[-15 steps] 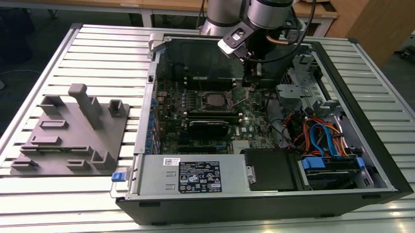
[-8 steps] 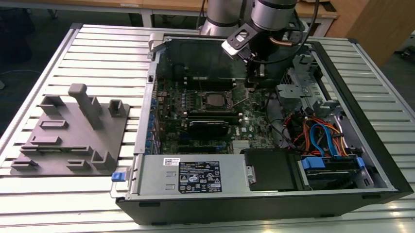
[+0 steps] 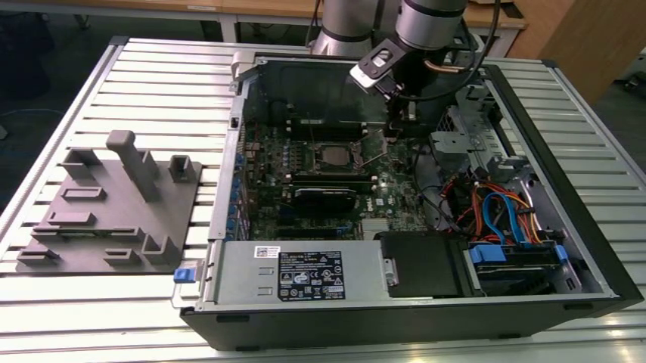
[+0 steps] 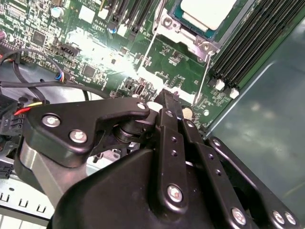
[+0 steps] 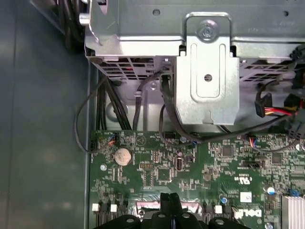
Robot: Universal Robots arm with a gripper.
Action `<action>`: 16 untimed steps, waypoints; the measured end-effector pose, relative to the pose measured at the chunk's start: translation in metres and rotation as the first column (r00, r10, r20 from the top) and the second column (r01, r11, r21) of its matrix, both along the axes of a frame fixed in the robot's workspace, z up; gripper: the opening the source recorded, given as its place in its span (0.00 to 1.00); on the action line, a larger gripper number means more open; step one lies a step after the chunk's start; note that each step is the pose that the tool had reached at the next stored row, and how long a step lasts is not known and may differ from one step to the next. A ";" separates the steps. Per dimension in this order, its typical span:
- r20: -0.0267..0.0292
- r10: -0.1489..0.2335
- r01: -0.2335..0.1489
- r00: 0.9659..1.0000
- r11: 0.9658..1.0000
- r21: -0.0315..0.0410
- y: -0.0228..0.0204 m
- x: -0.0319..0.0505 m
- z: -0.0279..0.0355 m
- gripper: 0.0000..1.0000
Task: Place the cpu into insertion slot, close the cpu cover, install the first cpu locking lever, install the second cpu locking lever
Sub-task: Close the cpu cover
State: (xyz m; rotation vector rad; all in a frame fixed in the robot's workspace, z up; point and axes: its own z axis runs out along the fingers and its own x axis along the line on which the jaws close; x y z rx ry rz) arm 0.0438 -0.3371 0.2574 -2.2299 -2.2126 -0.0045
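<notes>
**Chip seated, claw narrow beside the socket**

The cpu (image 4: 207, 10) lies flat in its socket on the motherboard (image 4: 95, 52), pale metal top up. The cpu cover (image 4: 187, 34) is down around it, its silvery frame bordering the chip's edge. From the frame's corners two thin wire rods run out over the green board toward my claw: the first lever (image 4: 149, 50) and the second lever (image 4: 204, 78). I cannot tell whether either one is hooked down.

In the second wrist view the claw (image 4: 167, 98) is drawn narrow, its black fingertips together, and I see nothing between them. The tip hangs low over the board between the outer ends of the two levers. I cannot tell whether it touches anything.

Long black memory slots (image 4: 248, 43) run alongside the socket. In the first wrist view a silver coin cell (image 5: 123, 156) sits on the board near its edge. Beyond that edge stands a grey metal bracket (image 5: 207, 81) with black cables looping past it.

In the exterior view the arm reaches down into the open computer case (image 3: 404, 329), with the claw on the exterior view's right of the socket. A grey power supply box (image 3: 242, 276) with a label fills the case's near corner. The case lies on a slatted metal bench (image 3: 101, 321). A grey fixture plate (image 3: 111, 219) sits just beside it on the exterior view's left.
</notes>
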 end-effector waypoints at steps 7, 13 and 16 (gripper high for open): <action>-0.002 0.000 0.000 1.000 1.000 0.000 0.0024 0.0120 -0.0052 0.10; -0.002 0.000 0.000 1.000 1.000 0.000 0.0030 0.0138 -0.0116 0.10; -0.002 0.000 0.000 1.000 1.000 0.000 0.0032 0.0136 -0.0156 0.10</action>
